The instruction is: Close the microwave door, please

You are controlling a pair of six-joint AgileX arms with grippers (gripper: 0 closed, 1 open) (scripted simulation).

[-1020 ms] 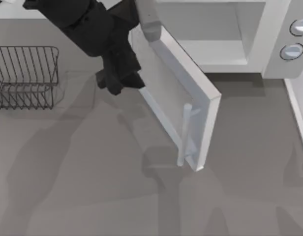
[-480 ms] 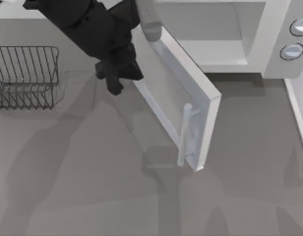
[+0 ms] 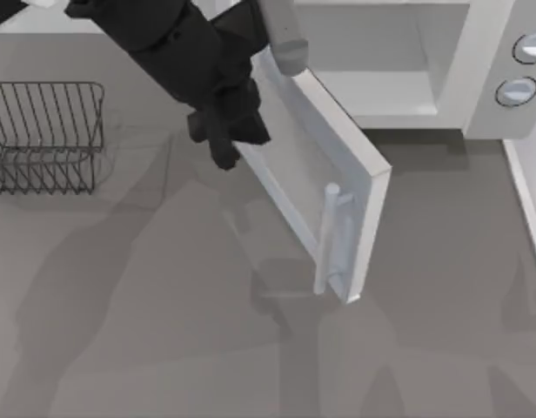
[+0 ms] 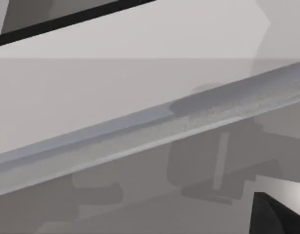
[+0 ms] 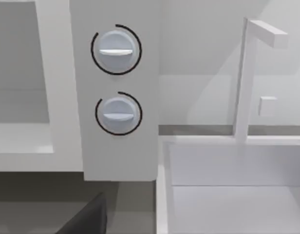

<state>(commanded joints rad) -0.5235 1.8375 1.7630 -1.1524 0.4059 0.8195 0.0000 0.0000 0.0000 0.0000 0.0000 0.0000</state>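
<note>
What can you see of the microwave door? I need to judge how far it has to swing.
The microwave door is a flat white panel with a translucent window and a pale grey vertical bar handle near its free edge. It stands wide open, angled out from the microwave over the table. The left pincer is beside its outer face, near the hinge side.

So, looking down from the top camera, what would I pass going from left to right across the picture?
wire rack → left gripper → microwave door, standing open → the microwave's knobs.
</note>
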